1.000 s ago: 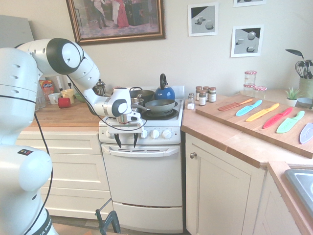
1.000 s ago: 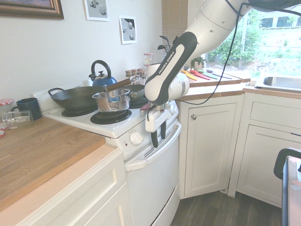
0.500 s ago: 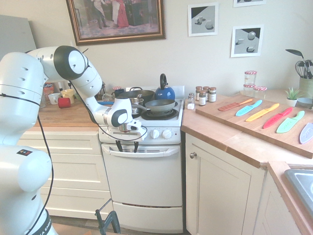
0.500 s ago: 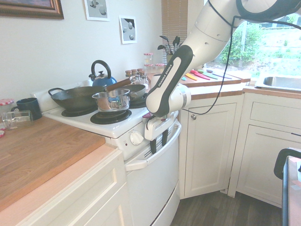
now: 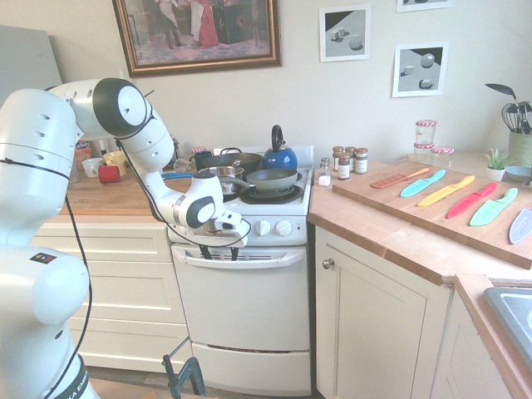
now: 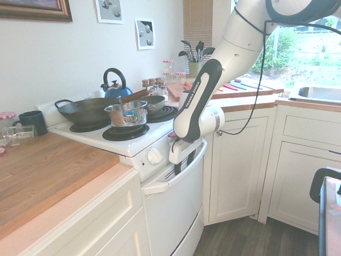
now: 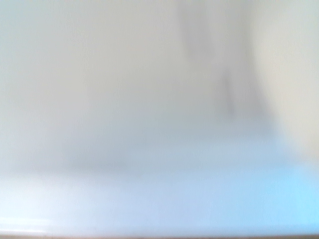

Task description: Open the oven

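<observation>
So the oven [image 5: 241,299] is the white range against the wall, between the drawers [image 5: 116,291] and the cabinet [image 5: 374,316], and its door is shut. The arm [image 5: 150,141] comes at it from the drawer side in the first exterior view, arching up high at the elbow and then dropping down to the oven's front. The wrist is bent low just in front of the knobs, with the claw [image 5: 221,252] pointing down at the oven's handle [image 6: 173,177]. Claw's open, two dark fingers spread apart, tips down right by the bar, nearer the drawer end of it. Can't really tell if they're touching the bar. On top of the oven there's a wok [image 6: 88,111], a shiny pot [image 6: 127,113], a frying pan [image 5: 272,179] and a blue kettle [image 5: 280,158] at the back. Knives [image 5: 449,191] lie on a board beyond the oven, over the cabinet side. Wrist view is just pale blur, nothing readable.
</observation>
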Available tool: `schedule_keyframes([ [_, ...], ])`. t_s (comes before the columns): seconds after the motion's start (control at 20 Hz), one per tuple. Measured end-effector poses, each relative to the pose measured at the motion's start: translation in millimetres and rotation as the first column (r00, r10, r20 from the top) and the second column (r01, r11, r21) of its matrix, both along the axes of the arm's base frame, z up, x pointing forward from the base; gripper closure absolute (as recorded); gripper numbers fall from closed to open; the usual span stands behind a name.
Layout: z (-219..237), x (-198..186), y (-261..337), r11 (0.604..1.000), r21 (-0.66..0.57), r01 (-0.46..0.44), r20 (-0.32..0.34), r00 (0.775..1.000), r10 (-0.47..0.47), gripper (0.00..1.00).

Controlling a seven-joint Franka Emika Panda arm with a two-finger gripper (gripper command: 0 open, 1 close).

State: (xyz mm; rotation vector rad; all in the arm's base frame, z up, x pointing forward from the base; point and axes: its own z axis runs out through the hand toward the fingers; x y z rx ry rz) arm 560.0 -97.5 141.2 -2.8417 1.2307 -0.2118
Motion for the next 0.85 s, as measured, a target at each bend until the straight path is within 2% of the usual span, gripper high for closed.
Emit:
schedule_keyframes([
  [0.2, -31.9, -64.4, -17.1, 1.000, 0.010, 0.008, -0.071, 0.997, -0.007, 0.00],
  [0.5, -61.7, -173.5, -56.1, 0.999, 0.015, 0.042, -0.084, 0.996, -0.040, 0.00],
  [0.6, -65.4, -201.8, -74.2, 0.996, 0.026, 0.087, -0.094, 0.992, -0.084, 0.00],
  [0.7, -62.5, -219.2, -92.3, 0.992, 0.034, 0.119, -0.092, 0.989, -0.115, 0.00],
  [0.85, -32.5, -221.6, -95.2, 0.992, 0.042, 0.119, -0.057, 0.992, -0.116, 0.00],
])
